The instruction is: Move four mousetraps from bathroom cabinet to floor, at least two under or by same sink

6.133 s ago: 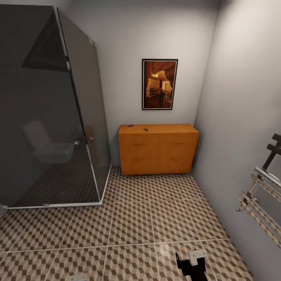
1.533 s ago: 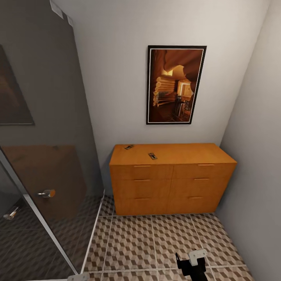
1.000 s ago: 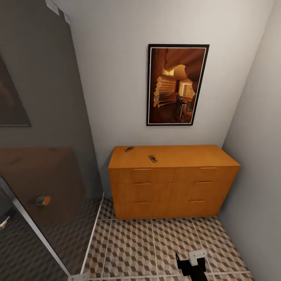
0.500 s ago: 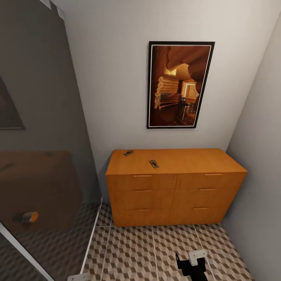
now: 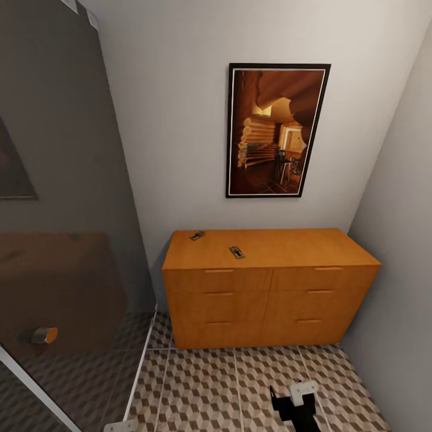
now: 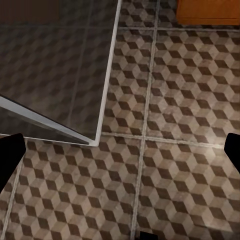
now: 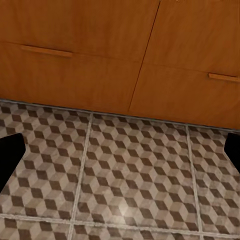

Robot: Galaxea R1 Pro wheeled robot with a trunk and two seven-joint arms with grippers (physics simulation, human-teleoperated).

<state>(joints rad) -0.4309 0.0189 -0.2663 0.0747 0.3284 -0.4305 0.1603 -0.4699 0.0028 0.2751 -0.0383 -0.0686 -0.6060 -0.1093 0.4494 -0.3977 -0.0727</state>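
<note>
- The cabinet stands against the back wall of the bathroom, its right end in the corner by the side wall, all its drawer fronts flush and closed.
- Two mousetraps lie on the cabinet's top: one mousetrap near the back left corner, the other mousetrap nearer the front edge, left of the middle. The two are apart from each other. They are small, with only a little detail to make out.
- The bathroom floor with its cube-pattern tiles runs up to the foot of the cabinet; the right wrist view shows the same tiles meeting the lower drawer fronts.
- The right gripper hangs above the tiles in front of the cabinet, fingers spread wide with nothing between them.
- The left gripper hangs above the floor beside the lower corner of the glass shower screen, fingers likewise spread wide and holding nothing.
- A framed picture hangs on the wall above the cabinet.
- The dark shower screen stands to the cabinet's left.
</note>
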